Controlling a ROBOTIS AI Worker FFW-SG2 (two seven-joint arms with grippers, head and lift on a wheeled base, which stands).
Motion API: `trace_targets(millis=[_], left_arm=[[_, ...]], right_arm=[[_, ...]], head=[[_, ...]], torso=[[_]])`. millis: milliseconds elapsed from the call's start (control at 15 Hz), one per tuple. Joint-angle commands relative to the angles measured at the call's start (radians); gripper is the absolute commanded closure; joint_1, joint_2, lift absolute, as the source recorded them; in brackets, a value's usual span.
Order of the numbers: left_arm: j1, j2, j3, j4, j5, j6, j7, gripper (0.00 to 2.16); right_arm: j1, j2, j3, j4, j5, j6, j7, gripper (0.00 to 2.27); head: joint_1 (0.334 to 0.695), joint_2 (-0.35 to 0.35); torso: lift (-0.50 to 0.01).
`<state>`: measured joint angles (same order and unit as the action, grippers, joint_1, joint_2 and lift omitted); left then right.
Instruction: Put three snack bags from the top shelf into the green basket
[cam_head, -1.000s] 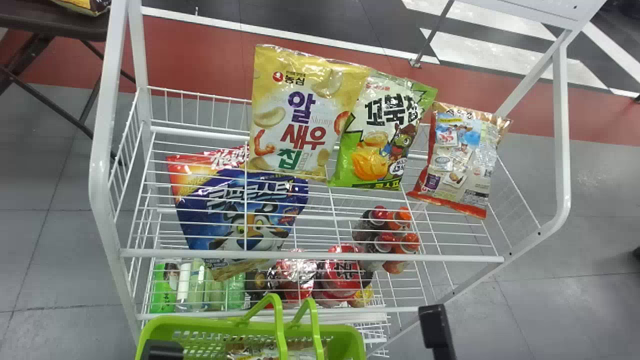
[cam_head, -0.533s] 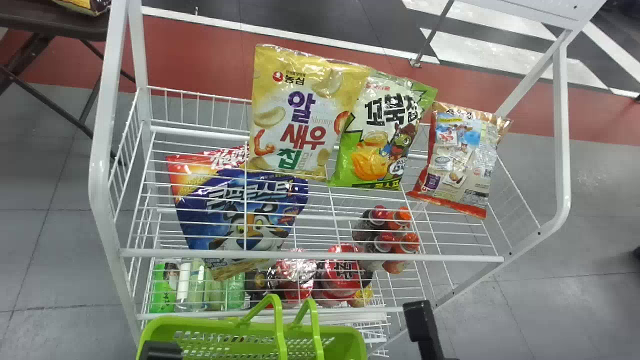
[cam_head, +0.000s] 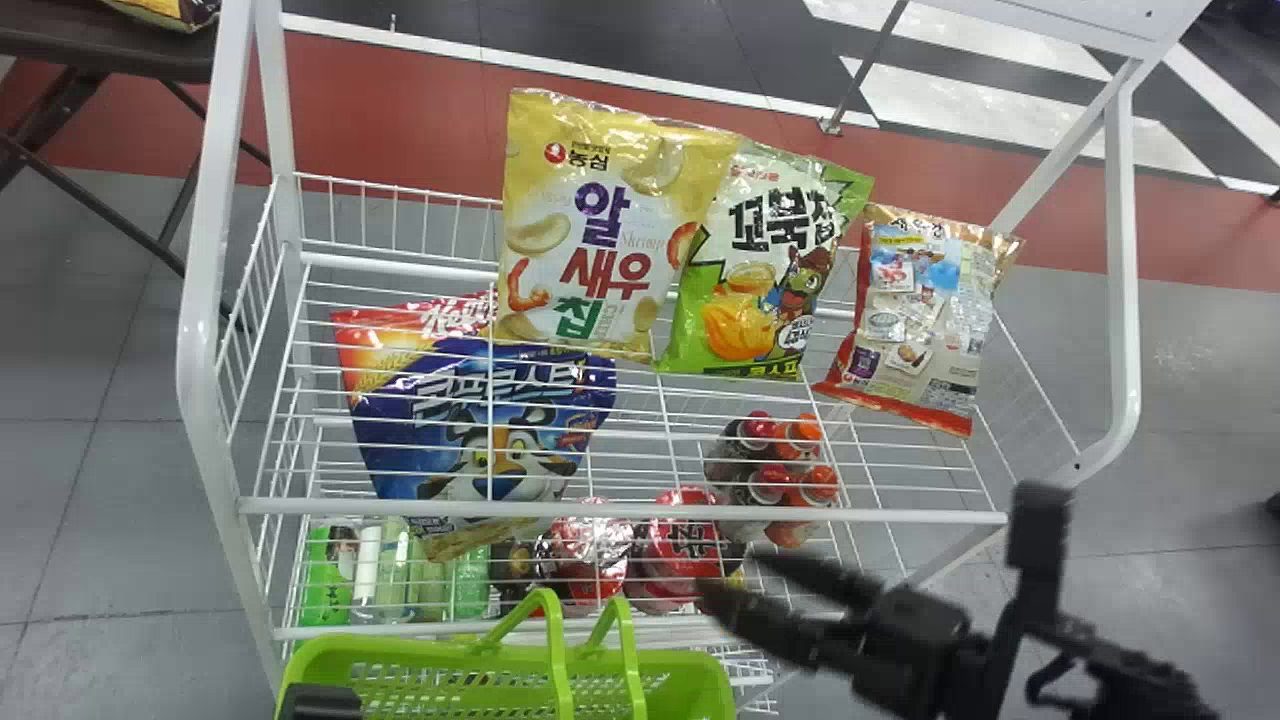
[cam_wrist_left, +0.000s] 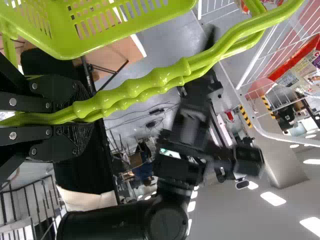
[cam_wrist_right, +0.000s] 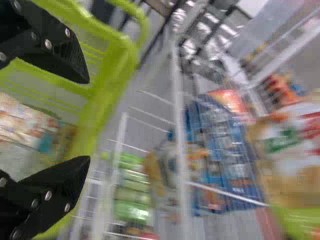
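From above, you had open room over the bags on the top shelf (cam_head: 905, 480). The yellow bag (cam_head: 590, 220) and green bag (cam_head: 760, 280) overlapped, leaving you no gap there, but a narrow one opened between the green bag and the red-edged bag (cam_head: 915, 320). The front rail (cam_head: 620, 511) stood between your right gripper (cam_head: 728, 573) and the bags. Handles (cam_head: 556, 650) gripped by your left gripper (cam_head: 320, 702) crossed the green basket's (cam_head: 700, 672) opening, with room to their right.

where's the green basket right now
In the head view, the green basket is at the bottom edge, left of centre, beside the white rack; the left gripper holds its handles.
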<state>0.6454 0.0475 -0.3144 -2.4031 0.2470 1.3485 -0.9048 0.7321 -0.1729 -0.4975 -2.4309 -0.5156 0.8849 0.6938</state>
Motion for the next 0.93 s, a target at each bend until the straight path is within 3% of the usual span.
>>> trace_targets(millis=[0,267,400,733,867], left_arm=[[0.007,0.000,0.000,0.001,-0.002,-0.015,0.000,2.02],[0.008,0.000,0.000,0.002,-0.003,-0.021,-0.003,2.02],[0.010,0.000,0.000,0.007,-0.003,-0.033,-0.006,2.02],[-0.004,0.014,-0.003,0.018,0.003,-0.024,-0.006,2.02],[-0.024,0.014,-0.005,0.035,0.009,-0.008,-0.008,2.02]], right_arm=[[-0.040,0.003,-0.009,0.000,0.009,-0.165,-0.077,0.10],[-0.132,0.000,0.054,0.036,0.098,-0.342,-0.264,0.10],[-0.197,-0.019,0.103,0.096,0.141,-0.401,-0.338,0.10],[-0.335,-0.037,0.146,0.257,0.252,-0.441,-0.431,0.10],[-0.399,-0.045,0.148,0.319,0.259,-0.428,-0.433,0.10]], head=[[0.695,-0.350],[0.695,-0.350],[0.695,-0.350],[0.695,-0.350],[0.695,-0.350]], torso=[[-0.047],[-0.047],[-0.047],[-0.047],[-0.047]])
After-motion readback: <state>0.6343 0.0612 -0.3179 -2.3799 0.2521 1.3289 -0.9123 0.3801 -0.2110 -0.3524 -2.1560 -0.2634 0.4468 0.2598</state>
